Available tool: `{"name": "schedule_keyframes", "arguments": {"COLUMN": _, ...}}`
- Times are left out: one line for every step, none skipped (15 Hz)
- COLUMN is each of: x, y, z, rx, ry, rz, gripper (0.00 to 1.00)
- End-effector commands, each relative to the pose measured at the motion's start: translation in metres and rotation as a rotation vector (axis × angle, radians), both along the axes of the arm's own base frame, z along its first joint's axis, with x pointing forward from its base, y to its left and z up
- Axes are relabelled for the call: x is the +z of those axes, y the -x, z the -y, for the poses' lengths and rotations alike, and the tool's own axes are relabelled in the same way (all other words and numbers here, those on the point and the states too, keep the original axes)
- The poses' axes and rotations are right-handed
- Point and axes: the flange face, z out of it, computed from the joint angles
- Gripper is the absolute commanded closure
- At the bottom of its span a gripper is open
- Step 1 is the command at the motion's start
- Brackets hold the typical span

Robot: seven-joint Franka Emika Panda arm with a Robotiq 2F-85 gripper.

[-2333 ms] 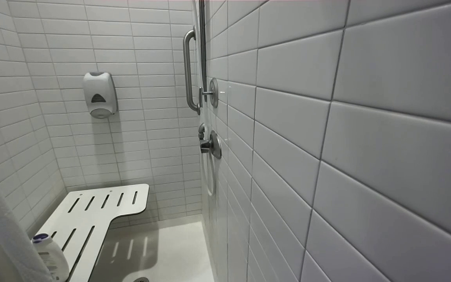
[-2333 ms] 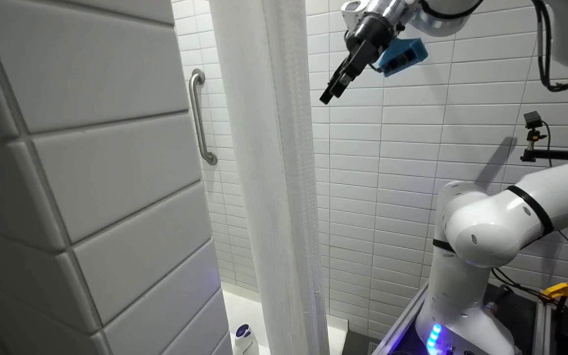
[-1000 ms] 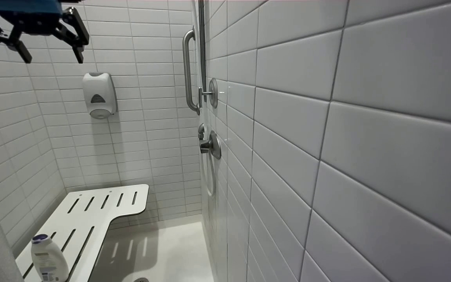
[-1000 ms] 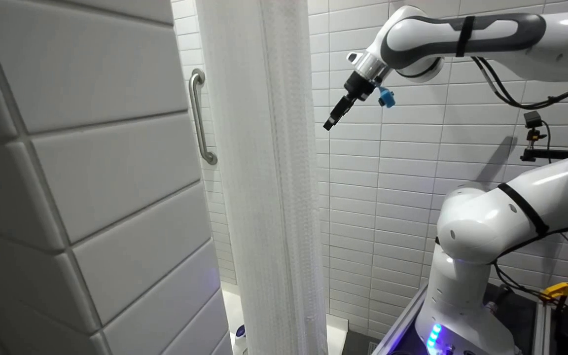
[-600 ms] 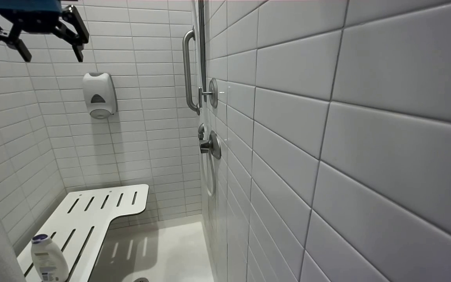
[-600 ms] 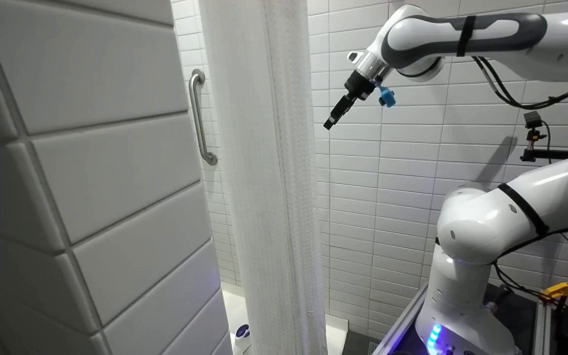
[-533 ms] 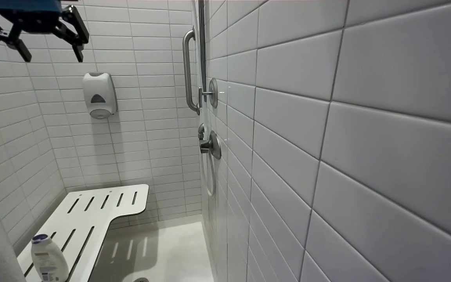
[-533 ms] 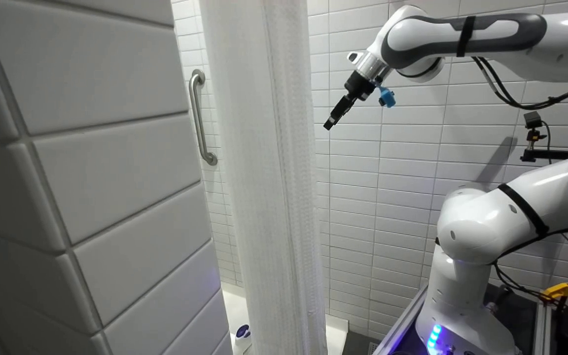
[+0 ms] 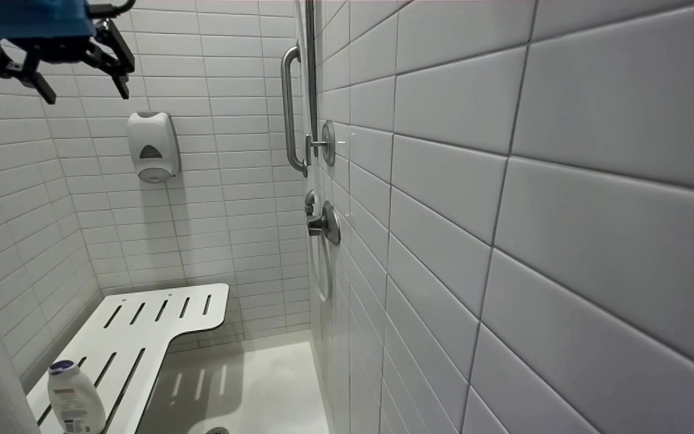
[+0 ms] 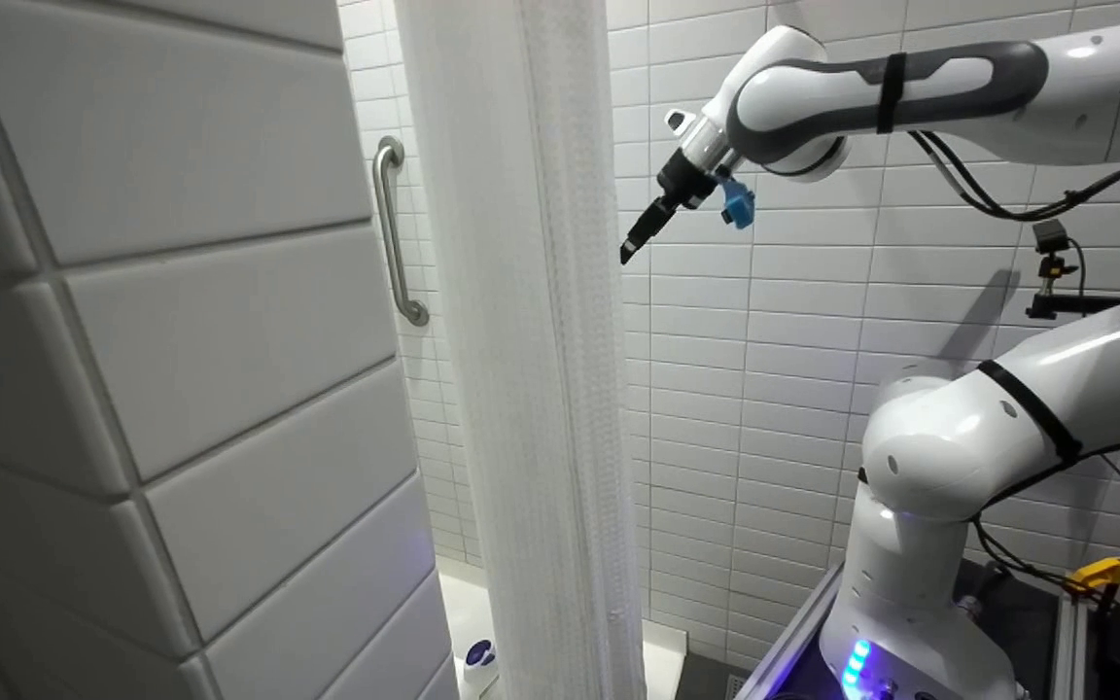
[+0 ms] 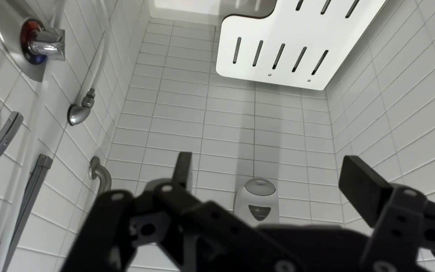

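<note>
My black gripper point(image 11: 268, 172) stands open in the wrist view, with nothing between its fingers. Beyond the gap, a white soap dispenser point(image 11: 259, 199) hangs on the tiled back wall, its lower part hidden by the gripper. In an exterior view the gripper point(image 9: 88, 97) shows at the top left under its blue mount point(image 9: 28, 18), tips pointing down. In an exterior view the gripper point(image 10: 626, 255) slants down beside the edge of the white curtain point(image 10: 531, 340); whether they touch I cannot tell. A white bottle point(image 9: 75, 398) with a purple cap stands on the slotted bench point(image 9: 130, 334).
A metal grab bar point(image 9: 288, 108) and a shower valve point(image 9: 326, 223) are on the side wall. The wrist view shows the valve handle point(image 11: 47, 43) and a hose fitting point(image 11: 81, 109) at left. Tiled wall point(image 9: 443, 181) fills the right of an exterior view.
From out of sight in an exterior view, my gripper came into frame, held still, then shifted slightly toward the curtain, jaws staying open. The curtain swung aside, showing more of the bottle.
</note>
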Motion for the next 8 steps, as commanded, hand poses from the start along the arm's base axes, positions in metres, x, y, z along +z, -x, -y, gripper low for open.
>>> {"name": "schedule_keyframes", "arguments": {"x": -0.013, "y": -0.025, "z": -0.001, "rx": -0.036, "ry": 0.033, "rz": 0.065, "gripper": 0.00}}
{"name": "schedule_keyframes", "arguments": {"x": -0.016, "y": -0.031, "z": -0.001, "rx": -0.042, "ry": 0.042, "rz": 0.084, "gripper": 0.00}}
{"name": "schedule_keyframes", "arguments": {"x": -0.020, "y": -0.036, "z": -0.002, "rx": -0.046, "ry": 0.045, "rz": 0.100, "gripper": 0.00}}
{"name": "schedule_keyframes", "arguments": {"x": -0.023, "y": -0.042, "z": -0.002, "rx": -0.050, "ry": 0.054, "rz": 0.119, "gripper": 0.00}}
{"name": "schedule_keyframes", "arguments": {"x": -0.027, "y": -0.047, "z": -0.003, "rx": -0.051, "ry": 0.062, "rz": 0.136, "gripper": 0.00}}
{"name": "schedule_keyframes", "arguments": {"x": -0.030, "y": -0.052, "z": -0.004, "rx": -0.052, "ry": 0.076, "rz": 0.157, "gripper": 0.00}}
{"name": "schedule_keyframes", "arguments": {"x": -0.033, "y": -0.057, "z": -0.004, "rx": -0.058, "ry": 0.087, "rz": 0.173, "gripper": 0.00}}
{"name": "schedule_keyframes", "arguments": {"x": -0.036, "y": -0.064, "z": -0.003, "rx": -0.068, "ry": 0.107, "rz": 0.189, "gripper": 0.00}}
